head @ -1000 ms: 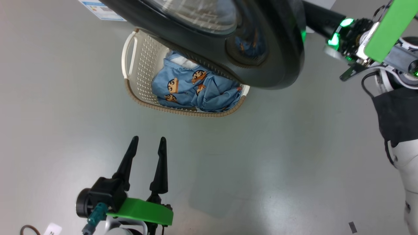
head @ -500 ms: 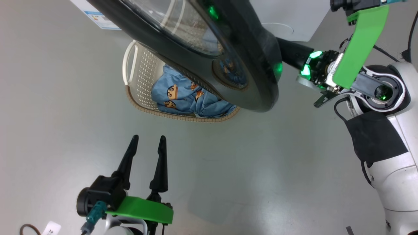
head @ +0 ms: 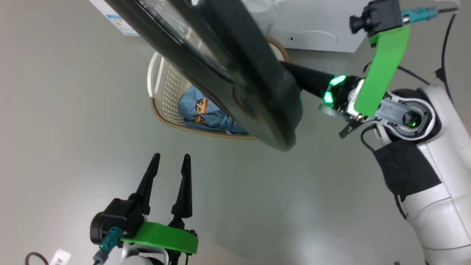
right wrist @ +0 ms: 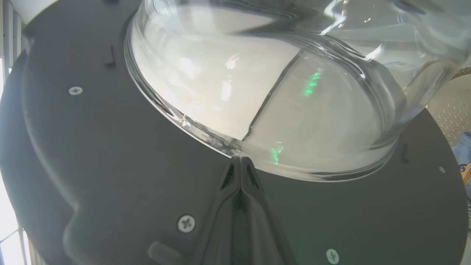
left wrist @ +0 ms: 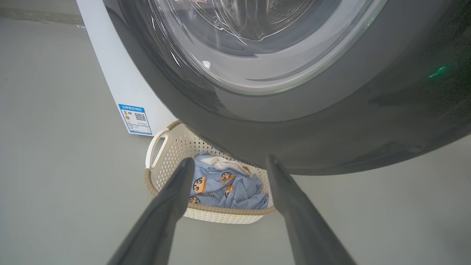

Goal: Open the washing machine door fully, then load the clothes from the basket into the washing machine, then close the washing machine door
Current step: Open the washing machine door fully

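The washing machine door (head: 257,110) stands swung out, nearly edge-on in the head view, its black rim over the basket (head: 162,95). My right gripper (right wrist: 241,160) is shut, its tips pressed on the door's black inner face (right wrist: 92,147) at the edge of the glass bowl (right wrist: 257,92). The clothes (head: 206,114), blue with cartoon faces, lie in the cream basket (left wrist: 165,162), partly hidden by the door (left wrist: 331,121). The clothes (left wrist: 228,187) show between my left fingers. My left gripper (head: 171,158) hangs open and empty over the floor, short of the basket. The washing machine (head: 312,25) is behind.
The washer's white front (left wrist: 110,62) carries a blue label (left wrist: 136,118) low down. A round cover (head: 312,36) sits on its base. My right arm's white body (head: 434,206) stands at the right. A brown ring (head: 35,257) lies on the grey floor.
The door has swung further round, from facing the head camera to nearly edge-on, with my shut right gripper following behind it. More of the washer's base shows. The left gripper has stayed put.
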Motion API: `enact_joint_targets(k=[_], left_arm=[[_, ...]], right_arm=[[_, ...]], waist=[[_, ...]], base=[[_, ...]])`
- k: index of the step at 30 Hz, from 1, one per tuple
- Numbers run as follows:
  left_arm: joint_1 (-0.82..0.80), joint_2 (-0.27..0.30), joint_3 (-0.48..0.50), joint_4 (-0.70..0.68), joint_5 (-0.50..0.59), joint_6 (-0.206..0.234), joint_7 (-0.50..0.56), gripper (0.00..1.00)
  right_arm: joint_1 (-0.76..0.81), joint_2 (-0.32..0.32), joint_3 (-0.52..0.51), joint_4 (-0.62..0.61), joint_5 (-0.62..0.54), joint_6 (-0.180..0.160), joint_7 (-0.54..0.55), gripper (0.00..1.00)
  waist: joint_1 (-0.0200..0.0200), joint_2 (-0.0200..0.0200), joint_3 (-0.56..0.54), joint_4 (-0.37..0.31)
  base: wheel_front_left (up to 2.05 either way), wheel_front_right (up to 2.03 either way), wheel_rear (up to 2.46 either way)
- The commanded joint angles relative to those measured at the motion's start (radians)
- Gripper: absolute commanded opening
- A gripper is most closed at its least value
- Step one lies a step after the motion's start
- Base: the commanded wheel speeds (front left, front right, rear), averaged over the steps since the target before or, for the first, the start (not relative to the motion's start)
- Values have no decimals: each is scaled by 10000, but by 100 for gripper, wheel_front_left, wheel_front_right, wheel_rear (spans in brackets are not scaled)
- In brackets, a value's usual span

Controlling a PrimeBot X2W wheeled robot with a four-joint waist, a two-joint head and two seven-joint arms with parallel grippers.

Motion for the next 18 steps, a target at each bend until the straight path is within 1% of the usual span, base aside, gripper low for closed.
enact_joint_targets(k=[1,6,18], left_arm=[[-108,167,296,-165,-104,15,-63,100],[-87,167,263,-157,-162,36,-63,100],[51,167,365,17,-196,-134,-63,100]], right_arm=[[317,368,247,-287,-67,31,120,0],[506,504,429,-269,-90,31,112,0],[1223,928,977,-263,-75,31,21,0]], waist=[[0,0,-53,39],[0,0,-196,79],[0,0,-792,55]], base=[[0,0,0],[0,0,0],[0,0,0]])
